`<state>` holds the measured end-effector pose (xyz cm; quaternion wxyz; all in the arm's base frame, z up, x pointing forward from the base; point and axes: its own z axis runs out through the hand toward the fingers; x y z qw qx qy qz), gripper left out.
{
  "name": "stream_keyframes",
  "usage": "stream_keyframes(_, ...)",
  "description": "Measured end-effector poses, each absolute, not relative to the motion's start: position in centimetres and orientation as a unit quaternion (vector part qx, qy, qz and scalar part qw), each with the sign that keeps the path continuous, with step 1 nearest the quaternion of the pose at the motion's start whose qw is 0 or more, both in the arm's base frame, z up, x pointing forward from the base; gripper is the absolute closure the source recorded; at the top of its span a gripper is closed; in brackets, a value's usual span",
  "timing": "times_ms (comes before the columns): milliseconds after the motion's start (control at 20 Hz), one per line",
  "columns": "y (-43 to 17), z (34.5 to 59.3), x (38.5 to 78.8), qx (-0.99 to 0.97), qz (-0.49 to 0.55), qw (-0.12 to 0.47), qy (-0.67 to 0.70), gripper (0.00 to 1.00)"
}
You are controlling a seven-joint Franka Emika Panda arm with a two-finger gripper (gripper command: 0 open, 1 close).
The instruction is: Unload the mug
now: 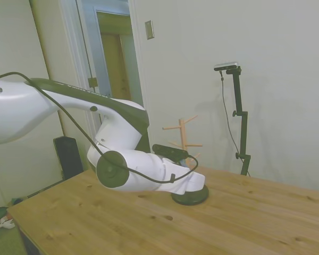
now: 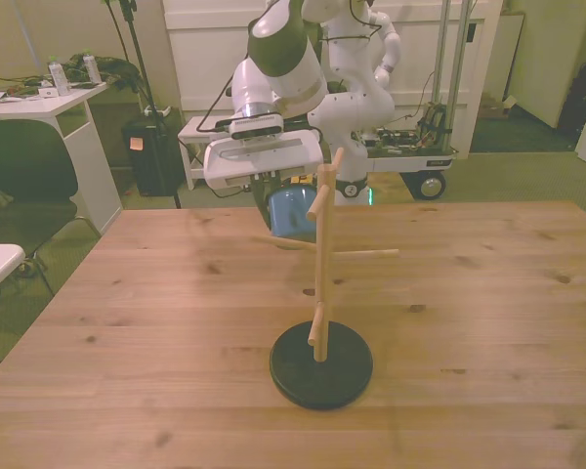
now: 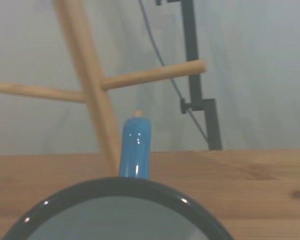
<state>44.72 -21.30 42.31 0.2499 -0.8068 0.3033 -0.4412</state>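
The light-blue mug [image 2: 291, 213] is held in my gripper on the far side of the wooden peg stand [image 2: 319, 274], which rises from a round black base [image 2: 321, 366]. Up close in the wrist view, the mug's dark rim [image 3: 115, 186] fills the lower edge. Its blue handle [image 3: 136, 145] sits over a peg whose tip pokes out above it. My gripper [image 2: 273, 188] is right at the mug, under the white wrist block. Its dark fingers show in the front view. In the side view my arm covers the mug, and only the stand [image 1: 184, 135] and its base [image 1: 190, 197] show.
Other pegs [image 2: 371, 253] stick out sideways from the stand around the mug. The wooden table [image 2: 488, 313] spreads wide on both sides of the stand. A white desk [image 2: 39, 107] and a dark chair [image 2: 20, 166] stand off the table at the front view's left.
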Motion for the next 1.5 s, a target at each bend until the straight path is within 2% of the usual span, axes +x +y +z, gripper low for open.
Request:
stream_keyframes(550, -14.5, 41.7, 41.5, -0.834, -0.417, 0.266, 0.246, 1.00)
stream_keyframes(750, -14.0, 40.1, 40.6, -0.866, -0.366, 0.242, 0.242, 1.00)
stream_keyframes(1200, -14.1, 39.6, 40.8, -0.906, -0.258, 0.198, 0.271, 1.00)
stream_keyframes(1500, -13.2, 41.2, 41.9, -0.919, -0.195, 0.176, 0.295, 1.00)
